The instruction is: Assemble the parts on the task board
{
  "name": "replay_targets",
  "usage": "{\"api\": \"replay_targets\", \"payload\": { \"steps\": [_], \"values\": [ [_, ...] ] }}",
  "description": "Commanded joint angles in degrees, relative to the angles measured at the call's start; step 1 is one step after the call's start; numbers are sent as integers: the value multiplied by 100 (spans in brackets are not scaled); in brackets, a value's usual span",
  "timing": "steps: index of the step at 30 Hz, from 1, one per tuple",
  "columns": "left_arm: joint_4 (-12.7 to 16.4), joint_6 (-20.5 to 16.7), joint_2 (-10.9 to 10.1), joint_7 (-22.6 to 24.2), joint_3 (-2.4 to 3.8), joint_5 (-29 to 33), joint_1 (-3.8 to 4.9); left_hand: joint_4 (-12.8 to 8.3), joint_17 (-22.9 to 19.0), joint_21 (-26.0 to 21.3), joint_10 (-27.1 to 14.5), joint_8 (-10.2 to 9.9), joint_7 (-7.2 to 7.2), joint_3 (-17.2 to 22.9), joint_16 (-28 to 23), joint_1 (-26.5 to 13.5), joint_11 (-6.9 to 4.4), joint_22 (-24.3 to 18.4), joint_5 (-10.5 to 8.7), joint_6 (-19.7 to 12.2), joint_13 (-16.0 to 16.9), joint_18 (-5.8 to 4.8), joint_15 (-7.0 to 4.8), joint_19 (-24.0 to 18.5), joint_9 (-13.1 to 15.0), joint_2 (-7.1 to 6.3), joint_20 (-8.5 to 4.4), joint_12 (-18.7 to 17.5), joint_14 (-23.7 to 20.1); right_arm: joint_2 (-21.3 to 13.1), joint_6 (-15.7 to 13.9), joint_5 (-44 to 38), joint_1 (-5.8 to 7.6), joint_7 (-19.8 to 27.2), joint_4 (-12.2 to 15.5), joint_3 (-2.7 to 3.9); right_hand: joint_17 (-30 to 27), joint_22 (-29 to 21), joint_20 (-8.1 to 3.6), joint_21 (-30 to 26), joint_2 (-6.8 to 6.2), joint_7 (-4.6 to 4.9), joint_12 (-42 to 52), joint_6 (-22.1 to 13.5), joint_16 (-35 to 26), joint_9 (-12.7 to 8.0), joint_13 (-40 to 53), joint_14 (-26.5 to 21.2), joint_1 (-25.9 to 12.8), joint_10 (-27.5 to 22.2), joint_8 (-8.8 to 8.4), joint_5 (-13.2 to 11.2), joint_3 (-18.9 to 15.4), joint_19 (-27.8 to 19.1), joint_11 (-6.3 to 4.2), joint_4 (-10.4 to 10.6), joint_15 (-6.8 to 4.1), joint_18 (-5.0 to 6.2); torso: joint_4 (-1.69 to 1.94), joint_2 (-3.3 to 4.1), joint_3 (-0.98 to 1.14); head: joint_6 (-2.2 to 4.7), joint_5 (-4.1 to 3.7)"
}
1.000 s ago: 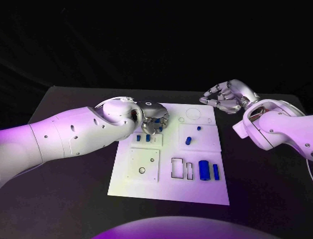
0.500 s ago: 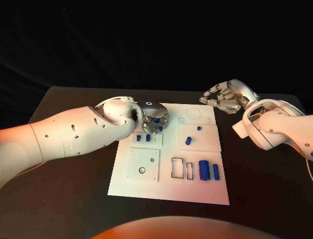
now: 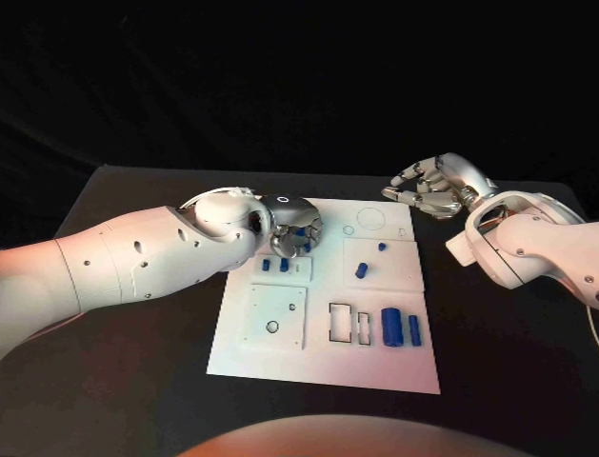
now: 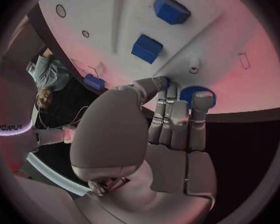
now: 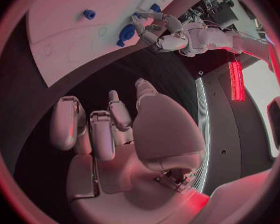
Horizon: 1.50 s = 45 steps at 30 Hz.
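Observation:
The white task board lies in the middle of the black table. My left hand is low over its far left corner, and its fingertips and thumb close round a small blue peg beside a blue round part near the board's edge. That same round part and left hand show across the board in the right wrist view. My right hand hovers off the board's far right corner, fingers loosely bent and apart, holding nothing. Two blue blocks sit just in front of the left hand.
A blue peg and a small blue piece stand in the board's right middle panel. Two blue bars lie at the near right beside empty rectangular slots. A panel with holes is at the near left.

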Motion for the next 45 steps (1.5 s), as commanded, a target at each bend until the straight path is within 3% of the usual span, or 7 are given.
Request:
{"api": "replay_targets", "payload": {
  "steps": [1,5,14,19,28,35,45],
  "values": [
    [100,-153,-59,56,23,31,-7,-20,4,40,53,6,-5,-13,23,-35,5,6,3,51,1,-57,-2,30,12,40,4,16,45,5,16,-58,-3,60,1,1,418,354,2,-30,19,-26,-13,-20,-34,-3,8,343,-24,-10,19,19,-26,-36,-3,4,-34,58,2,-12,1,6,14],
    [256,-181,-185,36,56,66,-4,-14,11,52,66,-1,-7,-21,26,-57,2,32,3,65,3,-63,-4,52,19,39,3,2,59,4,9,-58,-3,64,-2,1,418,354,2,-30,19,-26,-13,-20,-34,-3,8,343,-24,-10,19,19,-26,-36,-3,4,-34,58,9,-15,2,18,22],
    [768,-203,-641,-76,223,128,5,-9,-9,58,83,-10,-11,-32,23,-79,-3,44,3,79,6,-66,-8,65,27,30,1,-15,63,-6,0,-62,-4,67,-7,1,419,354,0,-32,32,-28,-6,-16,-35,-2,15,344,-35,-3,27,19,-25,-35,-5,5,-36,58,22,-26,2,41,35],
    [937,-179,-862,-124,261,162,8,-7,-12,58,89,-13,-14,-36,22,-87,-5,45,4,85,6,-67,-9,67,29,26,1,-21,65,-14,-1,-63,-6,66,-9,1,419,354,0,-32,32,-28,-6,-16,-35,-2,15,344,-35,-3,27,19,-25,-35,-5,5,-36,58,31,-38,1,27,28],
    [896,-57,-1100,-176,274,255,4,-4,-37,46,94,-21,-16,-41,16,-99,-7,17,4,89,6,-61,-10,49,32,17,0,-33,60,-27,-3,-64,-9,62,-7,1,419,354,0,-32,32,-28,-6,-16,-35,-2,15,344,-35,-3,27,19,-25,-35,-5,5,-36,58,21,-22,-3,27,45],
    [829,22,-1102,-175,269,282,-1,-3,-50,41,94,-26,-17,-41,11,-103,-7,6,5,89,5,-59,-11,41,33,16,-1,-42,55,-28,-4,-66,-11,60,-4,1,419,354,0,-32,32,-28,-6,-16,-35,-2,15,344,-35,-3,27,19,-25,-35,-5,5,-36,58,16,-14,-7,6,49],
    [719,57,-1036,-152,251,310,-5,-2,-76,32,96,-32,-19,-39,3,-106,-8,-13,6,89,5,-55,-11,27,35,14,-2,-51,45,-31,-6,-67,-11,56,0,1,419,354,0,-32,32,-28,-6,-16,-35,-2,15,344,-35,-3,27,19,-25,-35,-5,5,-36,58,15,-16,6,-8,49]
  ]
}}
